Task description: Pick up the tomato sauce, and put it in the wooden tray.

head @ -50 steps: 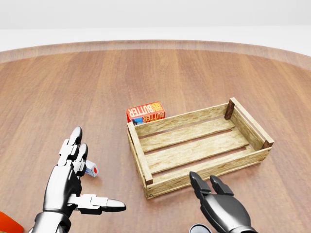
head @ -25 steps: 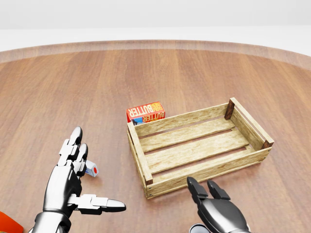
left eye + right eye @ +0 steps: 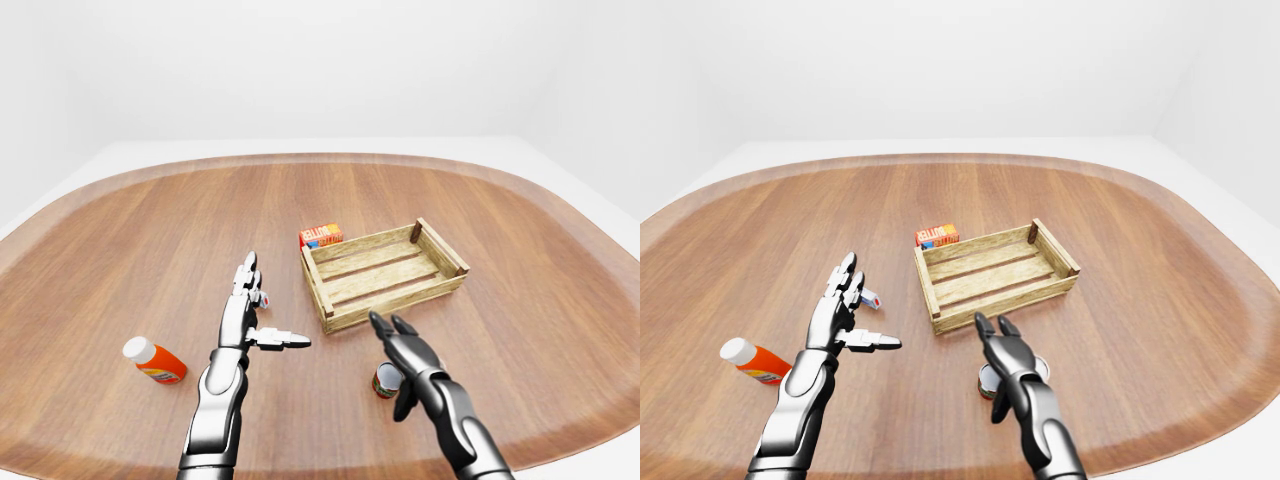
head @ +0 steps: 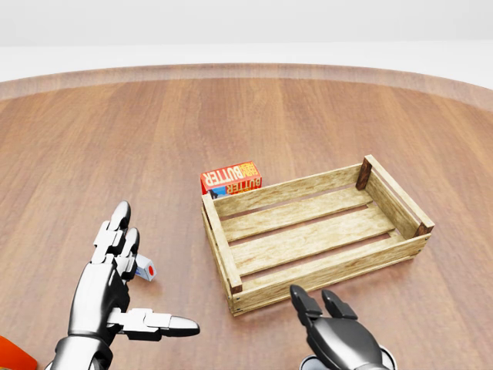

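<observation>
Wooden tray (image 3: 388,272) mid-table; right hand (image 3: 402,352) over tomato sauce (image 3: 386,380), fingers spread.

Left hand (image 4: 112,287): glossy silver segmented fingers, dark joints. Right hand (image 4: 339,339): darker gunmetal shell, black fingertips.

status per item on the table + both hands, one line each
tomato sauce can: upright on table, under right hand, not gripped
wooden tray: empty, flat on table
butter box: standing against tray's far wall, outside it
orange bottle: lying on its side, white cap on
left hand: open, holding nothing
right hand: open, over the can
</observation>
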Robot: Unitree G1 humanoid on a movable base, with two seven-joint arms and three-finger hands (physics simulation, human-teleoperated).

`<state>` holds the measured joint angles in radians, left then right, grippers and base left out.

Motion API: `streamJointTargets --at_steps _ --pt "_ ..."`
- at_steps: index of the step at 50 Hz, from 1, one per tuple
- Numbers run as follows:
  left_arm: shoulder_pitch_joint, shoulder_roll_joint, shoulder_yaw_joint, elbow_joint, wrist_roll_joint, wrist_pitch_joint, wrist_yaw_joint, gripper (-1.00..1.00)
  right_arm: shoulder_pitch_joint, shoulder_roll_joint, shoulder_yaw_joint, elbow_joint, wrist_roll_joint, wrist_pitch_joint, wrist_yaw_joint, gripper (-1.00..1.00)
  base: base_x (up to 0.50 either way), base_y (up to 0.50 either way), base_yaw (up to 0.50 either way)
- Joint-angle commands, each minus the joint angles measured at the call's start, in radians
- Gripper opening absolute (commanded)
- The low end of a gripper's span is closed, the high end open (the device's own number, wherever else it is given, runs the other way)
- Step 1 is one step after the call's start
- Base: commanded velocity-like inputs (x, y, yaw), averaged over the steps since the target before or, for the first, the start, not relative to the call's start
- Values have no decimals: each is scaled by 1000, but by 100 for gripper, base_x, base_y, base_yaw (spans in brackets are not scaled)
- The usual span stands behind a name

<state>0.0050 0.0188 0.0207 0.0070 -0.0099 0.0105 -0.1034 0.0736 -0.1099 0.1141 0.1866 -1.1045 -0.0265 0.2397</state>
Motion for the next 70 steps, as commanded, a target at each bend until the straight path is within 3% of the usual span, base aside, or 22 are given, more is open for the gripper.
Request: streamJointTargets --at_steps 1,27,41,42,43,44,70 --pt "-1 0 1 2 -2 0 0 100 -12 2 8 35 -2 -4 -13 100 0 0 0" --pt "-1 1 1 3 0 -1 -1 100 -42 0 21 189 8 -24 -88 100 0 0 0" --pt "0 1 0 0 1 -1 -2 100 -45 1 23 193 13 -19 -74 100 0 0 0" --pt "1 0 0 0 1 -1 -3 100 -39 0 24 185 21 -25 -56 94 0 0 0" --pt "1 0 0 -1 1 -1 -3 100 -37 2 21 181 32 -26 -45 -73 0 0 0" --pt "1 0 0 -1 1 -1 -3 100 -35 2 19 179 42 -27 -32 -100 0 0 0" --pt "-2 0 0 6 2 -6 -1 100 -42 -2 23 197 30 -37 -48 -100 0 0 0"
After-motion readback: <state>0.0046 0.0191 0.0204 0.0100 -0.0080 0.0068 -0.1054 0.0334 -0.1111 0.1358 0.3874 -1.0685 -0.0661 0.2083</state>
